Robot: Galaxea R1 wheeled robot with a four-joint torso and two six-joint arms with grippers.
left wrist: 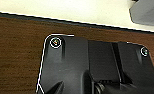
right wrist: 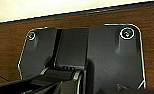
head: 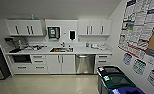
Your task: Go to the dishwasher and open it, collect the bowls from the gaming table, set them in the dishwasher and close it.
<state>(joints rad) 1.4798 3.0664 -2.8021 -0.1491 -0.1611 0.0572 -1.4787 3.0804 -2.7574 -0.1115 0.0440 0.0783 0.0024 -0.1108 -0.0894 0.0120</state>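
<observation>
Kitchenette: one dishwasher (head: 85, 64), steel-grey front, door closed, stood under the counter (head: 93, 52) right of the sink (head: 61, 50); three bins (head: 116, 81) nearby; gripper states could not be told.

One dishwasher (head: 85, 64) is counted under the surface (head: 93, 51); one sink (head: 61, 50); two wall dispensers (head: 53, 32); three bins (head: 118, 82).

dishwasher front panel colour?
Steel-grey, shiny, on the closed dishwasher under the counter; the head view shows it best.
</observation>
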